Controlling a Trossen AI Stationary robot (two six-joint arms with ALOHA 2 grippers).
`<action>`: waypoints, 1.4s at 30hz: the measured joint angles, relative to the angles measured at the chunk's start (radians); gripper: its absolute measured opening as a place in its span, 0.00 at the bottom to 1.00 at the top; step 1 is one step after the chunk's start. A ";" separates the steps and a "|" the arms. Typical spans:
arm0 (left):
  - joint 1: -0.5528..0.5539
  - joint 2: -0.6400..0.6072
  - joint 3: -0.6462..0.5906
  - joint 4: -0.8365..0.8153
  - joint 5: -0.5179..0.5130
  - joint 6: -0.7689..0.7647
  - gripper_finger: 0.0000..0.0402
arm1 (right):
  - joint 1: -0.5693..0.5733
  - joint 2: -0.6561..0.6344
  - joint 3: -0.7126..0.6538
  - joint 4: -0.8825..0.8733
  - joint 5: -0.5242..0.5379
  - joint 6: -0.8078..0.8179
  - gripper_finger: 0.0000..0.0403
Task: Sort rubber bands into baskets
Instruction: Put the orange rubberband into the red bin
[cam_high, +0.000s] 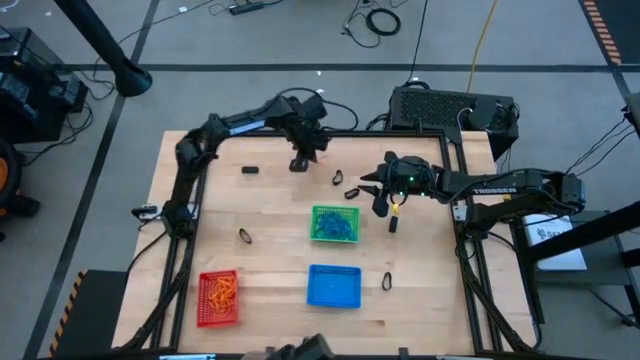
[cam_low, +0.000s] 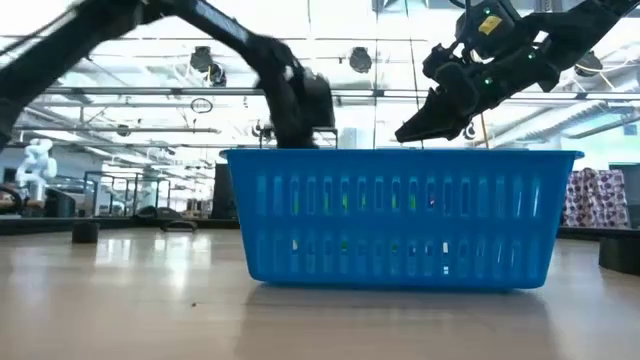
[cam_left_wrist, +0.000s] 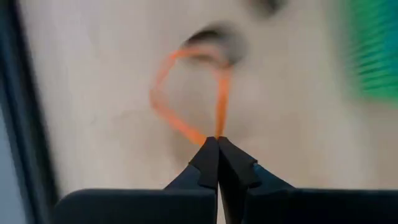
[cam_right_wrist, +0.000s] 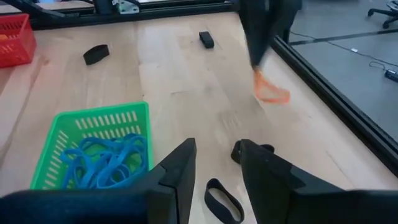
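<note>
My left gripper is over the table's far part, shut on an orange rubber band, which also shows in the right wrist view as an orange rubber band. My right gripper hovers open to the right of the green basket, touching nothing, with a black rubber band on the table below its fingers. The green basket holds blue rubber bands. The red basket holds orange ones. The blue basket stands at the near middle. My left gripper pinches the orange band at one spot of its loop between the free ends of its two shut fingers. The fingers come steeply from above. The loop hangs open below them; whether its low end touches the table I cannot tell.
Loose black bands lie on the wood at the far middle, left of the green basket and right of the blue basket. A black frame rail borders the table.
</note>
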 joint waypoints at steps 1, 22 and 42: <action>-0.003 -0.031 0.000 -0.027 0.051 -0.006 0.00 | 0.001 0.000 0.000 0.000 0.000 -0.006 0.30; -0.626 -0.488 -0.535 0.310 0.483 -0.217 0.00 | 0.083 0.000 -0.008 -0.035 -0.131 -0.120 0.30; -1.077 -0.741 -0.865 0.308 0.083 -1.369 0.00 | 0.206 0.000 -0.007 0.098 -0.130 -0.027 0.30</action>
